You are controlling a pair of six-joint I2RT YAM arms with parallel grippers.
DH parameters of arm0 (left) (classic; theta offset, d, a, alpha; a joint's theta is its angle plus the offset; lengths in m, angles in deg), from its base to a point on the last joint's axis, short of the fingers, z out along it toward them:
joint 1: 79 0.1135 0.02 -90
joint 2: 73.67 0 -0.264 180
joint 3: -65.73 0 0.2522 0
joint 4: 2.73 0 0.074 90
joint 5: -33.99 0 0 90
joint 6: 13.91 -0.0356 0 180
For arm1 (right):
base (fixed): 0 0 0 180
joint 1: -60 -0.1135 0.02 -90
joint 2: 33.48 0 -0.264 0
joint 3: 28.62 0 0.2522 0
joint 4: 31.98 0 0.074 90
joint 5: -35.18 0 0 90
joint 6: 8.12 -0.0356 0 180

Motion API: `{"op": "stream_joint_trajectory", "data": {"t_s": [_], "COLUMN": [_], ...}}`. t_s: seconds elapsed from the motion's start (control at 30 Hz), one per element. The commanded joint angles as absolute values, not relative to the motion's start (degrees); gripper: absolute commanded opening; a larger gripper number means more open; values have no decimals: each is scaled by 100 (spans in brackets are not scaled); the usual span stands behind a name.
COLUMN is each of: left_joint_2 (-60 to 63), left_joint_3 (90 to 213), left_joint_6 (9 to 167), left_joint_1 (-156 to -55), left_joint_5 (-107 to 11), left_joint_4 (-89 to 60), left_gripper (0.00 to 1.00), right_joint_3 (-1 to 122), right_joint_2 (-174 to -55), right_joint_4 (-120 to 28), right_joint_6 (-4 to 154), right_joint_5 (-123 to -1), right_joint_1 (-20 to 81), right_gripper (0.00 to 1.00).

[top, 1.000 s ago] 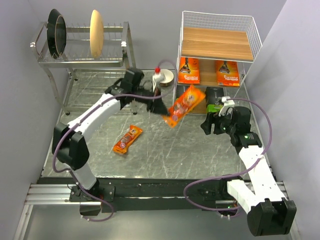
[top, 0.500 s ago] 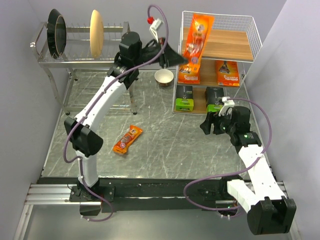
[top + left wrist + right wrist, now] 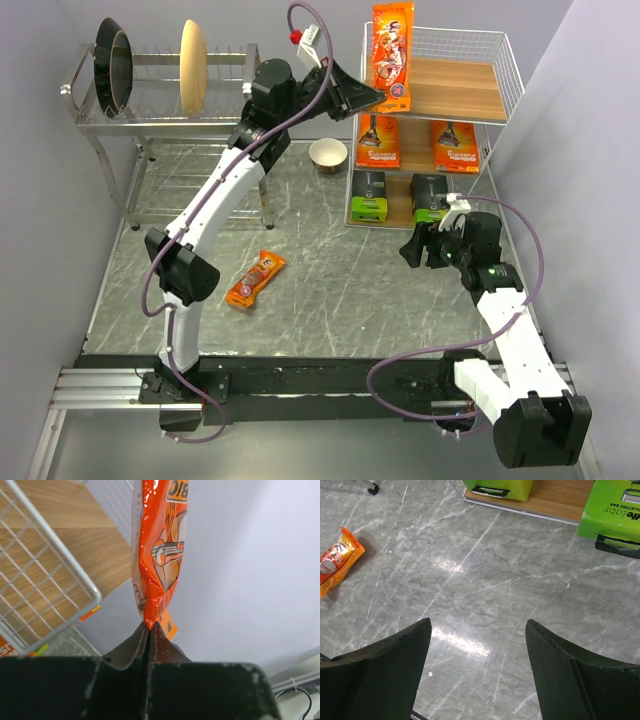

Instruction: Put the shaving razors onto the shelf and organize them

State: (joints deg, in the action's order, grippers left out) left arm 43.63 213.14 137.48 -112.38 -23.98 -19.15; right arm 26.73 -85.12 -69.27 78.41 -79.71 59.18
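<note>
My left gripper (image 3: 374,98) (image 3: 151,625) is shut on the bottom corner of a narrow orange blister pack (image 3: 392,48) (image 3: 161,545). It holds the pack upright over the left edge of the shelf's (image 3: 505,70) top board (image 3: 75,545). Two flat orange cards (image 3: 378,140) (image 3: 455,146) stand on the middle board. Two dark boxes with lime-green ends (image 3: 368,196) (image 3: 430,200) (image 3: 612,510) sit on the bottom board. A second orange blister pack (image 3: 255,278) (image 3: 336,560) lies flat on the table. My right gripper (image 3: 416,250) (image 3: 477,624) hangs open over bare table in front of the shelf.
A steel dish rack (image 3: 165,115) with plates stands at the back left. A small bowl (image 3: 328,153) sits on the table just left of the shelf. Walls close in on both sides.
The left arm has swung up and to the right, lifting the orange blister pack to above the shelf's top board. The right arm has stayed put.
</note>
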Motion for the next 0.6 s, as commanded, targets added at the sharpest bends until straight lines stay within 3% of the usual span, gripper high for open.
{"op": "stream_joint_trajectory", "data": {"t_s": [0.0,0.33,0.47,0.53,0.57], "left_joint_2": [4367,4226,4323,4349,4367], "left_joint_3": [21520,21054,21150,21150,21159], "left_joint_6": [13876,13849,13849,13946,13972], "left_joint_1": [-11222,-11257,-11240,-11231,-11231], "left_joint_5": [-2578,-2612,-2875,-2928,-2998], "left_joint_4": [-1904,-2220,-2475,-2528,-2546], "left_gripper": [5,3,7,12,30], "right_joint_3": [2751,2575,2557,2584,2592], "right_joint_2": [-8498,-8454,-8454,-8463,-8463], "right_joint_4": [-6701,-6543,-6507,-6534,-6534], "right_joint_6": [7740,7651,7616,7616,7634], "right_joint_5": [-8023,-8058,-8075,-8075,-8067], "right_joint_1": [5974,5965,5974,5974,5974], "right_gripper": [83,83,83,83,83]}}
